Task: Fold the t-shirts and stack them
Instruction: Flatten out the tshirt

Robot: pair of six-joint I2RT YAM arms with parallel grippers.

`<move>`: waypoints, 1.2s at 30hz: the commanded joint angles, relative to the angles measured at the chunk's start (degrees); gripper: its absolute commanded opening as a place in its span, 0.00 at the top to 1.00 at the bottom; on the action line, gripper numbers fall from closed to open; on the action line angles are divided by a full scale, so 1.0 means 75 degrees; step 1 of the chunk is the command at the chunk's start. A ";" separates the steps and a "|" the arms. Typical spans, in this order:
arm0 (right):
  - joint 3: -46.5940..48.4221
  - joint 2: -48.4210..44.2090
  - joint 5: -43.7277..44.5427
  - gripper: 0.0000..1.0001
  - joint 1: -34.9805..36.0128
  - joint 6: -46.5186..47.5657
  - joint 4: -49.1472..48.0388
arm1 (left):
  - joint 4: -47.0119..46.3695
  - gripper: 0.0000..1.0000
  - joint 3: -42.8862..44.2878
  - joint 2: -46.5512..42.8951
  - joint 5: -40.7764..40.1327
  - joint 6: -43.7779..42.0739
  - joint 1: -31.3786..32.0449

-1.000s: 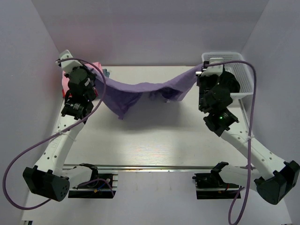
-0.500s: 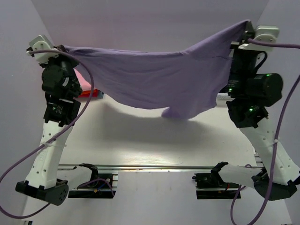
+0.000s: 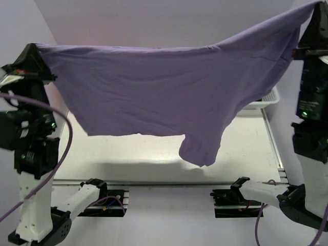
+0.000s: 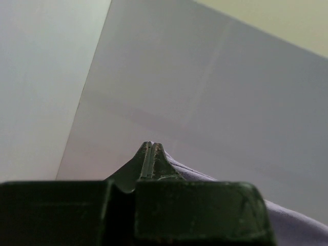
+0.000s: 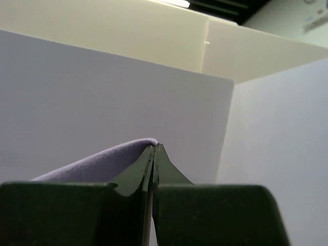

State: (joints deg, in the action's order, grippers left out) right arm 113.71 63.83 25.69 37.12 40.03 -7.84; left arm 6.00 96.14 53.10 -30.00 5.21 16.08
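The lavender-purple t-shirt [image 3: 154,92] hangs spread wide in the air between my two grippers, high above the table. My left gripper [image 3: 32,49] is shut on its left corner; the cloth shows beside the fingertips in the left wrist view [image 4: 205,179]. My right gripper [image 3: 319,5] is shut on its right corner at the top edge of the top view; the cloth also shows in the right wrist view [image 5: 102,159]. A sleeve [image 3: 200,148] dangles lowest at the middle right. The folded pink, grey-blue and red shirts are hidden behind the hanging shirt.
The white lattice basket [image 3: 264,100] stands at the back right, mostly hidden by the shirt. The white table [image 3: 154,159] lies below, with the shirt's shadow across it. Purple walls close in on both sides and the back.
Both arms have risen and spread apart, lifting the lavender shirt from a sag just over the table to a wide hanging sheet. The folded stack at back left is now covered.
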 commanded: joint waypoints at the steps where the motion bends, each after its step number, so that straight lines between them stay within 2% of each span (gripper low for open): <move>1: 0.0401 -0.0809 -0.1068 1.00 -0.0040 -0.0438 0.0468 | 0.0255 1.00 0.0236 -0.0608 0.0903 -0.0074 -0.0069; 3: 0.0390 -0.1138 -0.1933 1.00 -0.0028 -0.0942 0.0868 | 0.0255 1.00 0.0166 -0.0856 0.1209 -0.0004 -0.0069; 6: 0.0413 -0.1490 -0.2393 1.00 -0.0040 -0.1282 0.1033 | 0.0454 1.00 0.0399 -0.1103 0.1865 0.0090 -0.0069; 9: 0.0635 -0.1597 -0.2499 1.00 -0.0040 -0.1376 0.1396 | 0.0828 1.00 0.0658 -0.1255 0.2499 0.0160 -0.0069; 17: 0.0426 -0.1901 -0.2759 1.00 -0.0063 -0.1494 0.1479 | 0.0993 1.00 0.0764 -0.1256 0.2698 0.0313 -0.0069; 23: -0.0699 -0.1506 -0.1716 1.00 -0.0040 -0.0827 0.0237 | 0.0971 1.00 0.0192 -0.0964 0.2513 0.0465 -0.0069; 26: -0.1845 -0.1235 -0.1107 1.00 -0.0040 -0.0112 -0.0582 | 0.0585 1.00 -0.0731 -0.0811 0.2220 0.0653 -0.0069; 27: -0.2104 -0.1083 -0.0514 1.00 -0.0040 0.0075 -0.0839 | 0.0490 1.00 -0.1003 -0.0811 0.2103 0.0896 -0.0069; 28: -0.2907 -0.0919 -0.0287 1.00 -0.0040 0.0367 -0.1828 | 0.0408 1.00 -0.1261 -0.0683 0.1974 0.0991 -0.0069; 30: -0.3417 -0.0743 0.0611 1.00 -0.0051 0.0882 -0.2885 | 0.0291 1.00 -0.1976 -0.0390 0.1448 0.1260 -0.0069; 31: -0.4162 -0.0475 0.0745 1.00 -0.0063 0.1106 -0.3496 | 0.0185 1.00 -0.2385 -0.0273 0.0877 0.1332 -0.0069; 34: -0.5136 0.0029 0.1261 1.00 -0.0133 0.1249 -0.4191 | -0.0002 1.00 -0.3263 0.0231 -0.0086 0.1881 -0.0069; 36: -0.5724 0.0253 0.1576 1.00 -0.0238 0.1015 -0.4532 | -0.0003 1.00 -0.3664 0.0501 -0.0359 0.2210 -0.0069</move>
State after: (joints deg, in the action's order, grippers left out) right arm 75.26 65.04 29.23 36.38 45.50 -29.47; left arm 6.48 72.14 55.51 -24.77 16.78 15.86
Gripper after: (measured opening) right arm 0.008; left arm 0.014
